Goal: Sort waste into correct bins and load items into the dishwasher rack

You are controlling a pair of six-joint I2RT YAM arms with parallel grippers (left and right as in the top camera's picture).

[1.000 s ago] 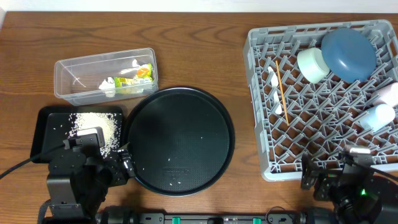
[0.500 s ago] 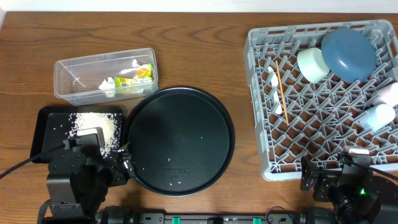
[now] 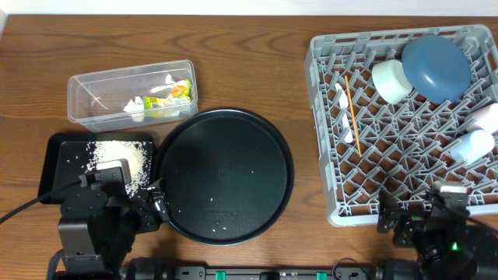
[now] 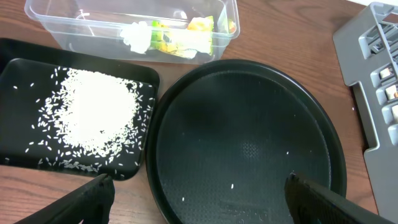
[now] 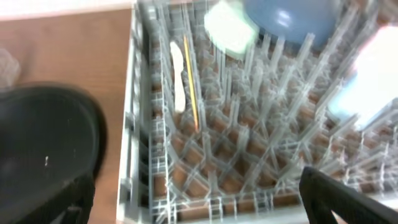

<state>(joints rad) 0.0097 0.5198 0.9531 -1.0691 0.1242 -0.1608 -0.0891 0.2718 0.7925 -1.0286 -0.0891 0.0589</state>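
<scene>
Low in the left wrist view, my left pincer (image 4: pixel 199 185) is spread and empty, with stray rice grains (image 4: pixel 233 185) just above it on the round tray (image 4: pixel 249 106), right of the shallow black tray (image 4: pixel 17 81).

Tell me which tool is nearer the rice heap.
Left. The left tool hovers just beside the rice heap; the right tool sits far across, by the rack.

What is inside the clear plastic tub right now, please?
The clear plastic tub holds a crumpled yellow-green-orange snack wrapper and small white scraps. Whatever lies beneath the wrapper is covered.
</scene>
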